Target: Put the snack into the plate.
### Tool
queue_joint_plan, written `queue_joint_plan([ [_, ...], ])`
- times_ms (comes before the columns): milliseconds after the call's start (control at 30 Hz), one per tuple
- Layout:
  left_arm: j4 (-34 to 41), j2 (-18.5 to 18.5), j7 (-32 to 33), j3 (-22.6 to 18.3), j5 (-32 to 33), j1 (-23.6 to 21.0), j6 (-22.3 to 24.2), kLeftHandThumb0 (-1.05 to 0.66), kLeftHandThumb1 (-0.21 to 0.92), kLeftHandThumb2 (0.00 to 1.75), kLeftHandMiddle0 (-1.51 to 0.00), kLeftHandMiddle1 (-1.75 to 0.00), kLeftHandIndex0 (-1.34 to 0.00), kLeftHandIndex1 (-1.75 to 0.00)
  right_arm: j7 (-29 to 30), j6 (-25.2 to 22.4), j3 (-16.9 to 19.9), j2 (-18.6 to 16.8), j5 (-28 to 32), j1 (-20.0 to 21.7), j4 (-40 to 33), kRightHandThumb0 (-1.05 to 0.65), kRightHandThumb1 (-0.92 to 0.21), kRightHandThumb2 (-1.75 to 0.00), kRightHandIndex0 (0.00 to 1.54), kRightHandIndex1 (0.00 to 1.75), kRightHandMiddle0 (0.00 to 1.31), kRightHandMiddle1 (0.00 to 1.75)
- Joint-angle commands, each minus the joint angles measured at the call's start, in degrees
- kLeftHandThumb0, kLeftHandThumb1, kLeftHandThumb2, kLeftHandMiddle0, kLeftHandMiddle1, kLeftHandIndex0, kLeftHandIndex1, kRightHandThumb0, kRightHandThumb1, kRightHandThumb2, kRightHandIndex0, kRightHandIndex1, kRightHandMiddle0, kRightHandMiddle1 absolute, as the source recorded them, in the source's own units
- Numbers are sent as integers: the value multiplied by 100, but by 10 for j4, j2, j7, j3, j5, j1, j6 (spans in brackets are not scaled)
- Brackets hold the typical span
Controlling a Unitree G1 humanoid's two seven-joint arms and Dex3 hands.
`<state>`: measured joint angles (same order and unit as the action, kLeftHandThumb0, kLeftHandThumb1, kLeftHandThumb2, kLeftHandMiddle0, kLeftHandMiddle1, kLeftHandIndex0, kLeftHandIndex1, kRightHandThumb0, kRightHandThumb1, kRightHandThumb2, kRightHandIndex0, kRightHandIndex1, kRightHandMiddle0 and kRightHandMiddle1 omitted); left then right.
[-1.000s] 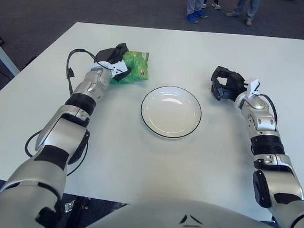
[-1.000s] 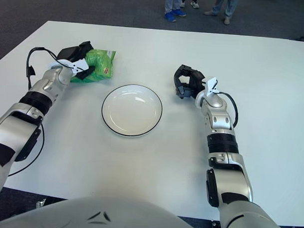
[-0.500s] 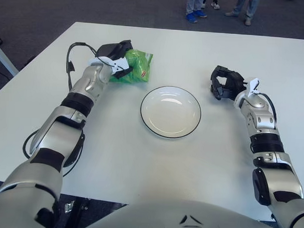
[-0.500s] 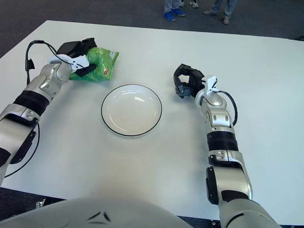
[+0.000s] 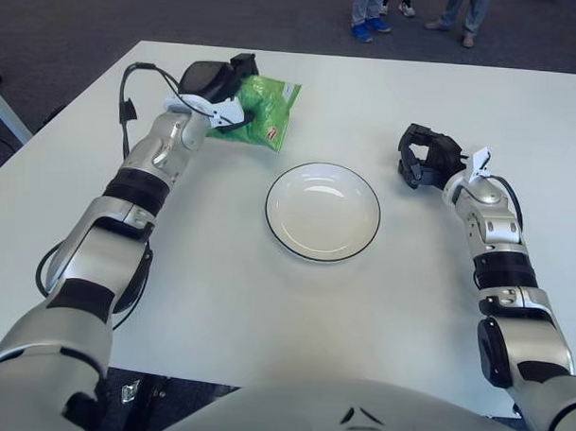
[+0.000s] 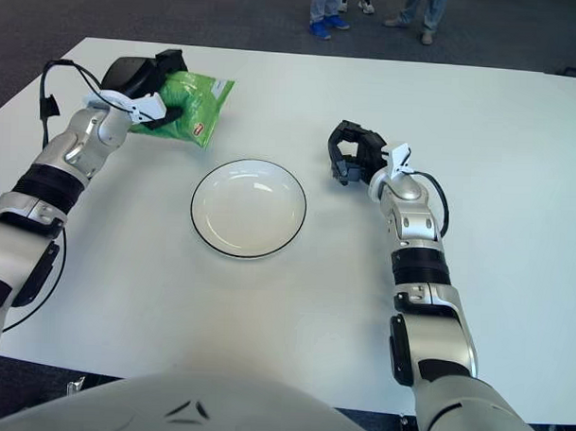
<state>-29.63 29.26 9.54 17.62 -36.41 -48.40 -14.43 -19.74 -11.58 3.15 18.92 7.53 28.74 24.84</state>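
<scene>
The left hand point(image 5: 220, 88) is gripping the crinkled green plastic snack bag point(image 5: 265, 113) at its left edge, black fingers point(image 6: 172, 110) clamped around the packet. The bag is hanging to the right of the hand, tilted, with its lower corner pointing down toward the white desk point(image 5: 266, 290); whether that corner is touching the desk surface cannot be told. The bag is sitting over the far left part of the desk, up and to the left of the round white plate with a thin dark rim point(image 5: 321, 211), near it but not over it.

The plate is lying flat at the middle of the desk and is holding nothing; only light reflections are showing on its glossy inside.

The right hand point(image 6: 353, 153) is showing to the right of the plate, just beyond its upper right rim, with its dark fingers curled inward and nothing between them. A black cable point(image 5: 131, 106) is looping along the left forearm.

At the far edge, past the desk, the legs and blue shoes of standing people point(image 5: 371, 15) are showing on the dark carpet.
</scene>
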Motion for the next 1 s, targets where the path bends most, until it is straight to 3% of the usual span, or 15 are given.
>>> queue_joint_plan([
  [0, 44, 4, 4, -13, 1, 9, -13, -53, 16, 150, -129, -175, -73, -175, -3, -29, -18, -6, -19, -38, 43, -44, -44, -116, 127, 175, 52, 175],
  [367, 79, -20, 22, -20, 6, 10, -63, -56, 11, 156, -128, -175, -78, -175, -7, -22, -18, -6, -17, -36, 50, -44, -44, -116, 127, 175, 52, 175],
  [967, 209, -54, -80, -26, 51, 56, -45, -56, 11, 157, -126, -175, -79, -175, -5, -19, -20, -6, -17, -34, 56, -44, -45, -115, 127, 175, 51, 175],
])
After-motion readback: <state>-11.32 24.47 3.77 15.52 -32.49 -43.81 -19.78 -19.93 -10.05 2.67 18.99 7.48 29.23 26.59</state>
